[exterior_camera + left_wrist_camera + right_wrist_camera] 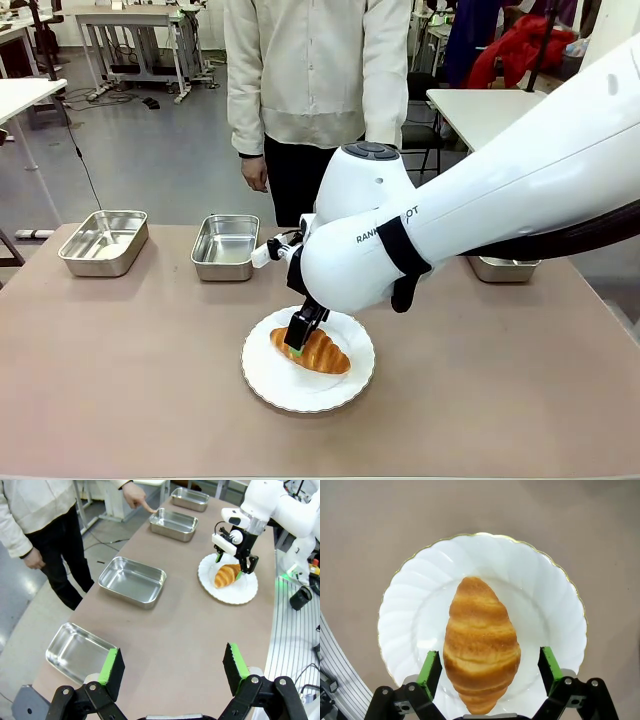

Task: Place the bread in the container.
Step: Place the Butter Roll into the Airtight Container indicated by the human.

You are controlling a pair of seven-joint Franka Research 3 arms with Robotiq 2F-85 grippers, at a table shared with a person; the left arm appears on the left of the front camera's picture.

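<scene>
Zero progress on transfer: right gripper (489, 655) spread, straddling bread (480, 630), not pinching yet. Bread lies on plate (545, 580) on table (365, 525). Remaining: close, lift, carry, drop in container (172, 524), probably the one person (45, 510) points at

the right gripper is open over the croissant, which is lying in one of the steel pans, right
Not quite. The croissant lies on the white plate, as the right wrist view shows. The rest holds: the right gripper is open over it, with one finger on either side.
</scene>
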